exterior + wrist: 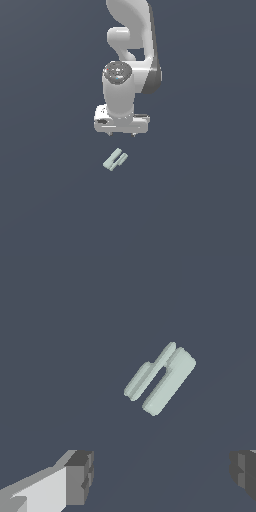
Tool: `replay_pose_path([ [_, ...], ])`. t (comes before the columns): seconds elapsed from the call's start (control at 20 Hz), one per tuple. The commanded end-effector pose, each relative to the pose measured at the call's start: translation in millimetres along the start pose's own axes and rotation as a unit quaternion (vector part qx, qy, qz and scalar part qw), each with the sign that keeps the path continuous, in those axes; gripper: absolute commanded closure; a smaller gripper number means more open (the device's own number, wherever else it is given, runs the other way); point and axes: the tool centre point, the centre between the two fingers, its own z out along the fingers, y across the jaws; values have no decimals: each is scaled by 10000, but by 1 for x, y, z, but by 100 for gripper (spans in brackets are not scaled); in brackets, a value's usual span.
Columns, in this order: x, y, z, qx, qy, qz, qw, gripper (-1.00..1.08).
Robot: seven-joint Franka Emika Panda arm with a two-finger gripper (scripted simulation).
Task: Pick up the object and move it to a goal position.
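Note:
The object (pixel 115 159) is a small pale grey-green oblong block with a lengthwise groove. It lies at a slant on the dark floor. My gripper (pixel 121 134) hangs above and a little behind it, not touching it. The jaws are spread wide and hold nothing. In the wrist view the object (pixel 161 379) lies ahead of the gripper (pixel 162 473), beyond the gap between the two fingertips (pixel 80 476), which stand far apart.
The white arm (pixel 127 55) rises behind the gripper in the exterior view. A plain dark grey-blue floor (pixel 50 200) fills both views. No goal marker shows.

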Motion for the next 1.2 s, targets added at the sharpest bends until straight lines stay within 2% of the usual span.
replay_pose_path([
  [0.0, 0, 0, 0, 0, 0, 0, 10000, -92],
  [0.65, -2, 11, -8, -107, -22, -169, 9998, -92],
  [1.15, 10, 13, 10, -50, 40, 436, 9990, -92],
])
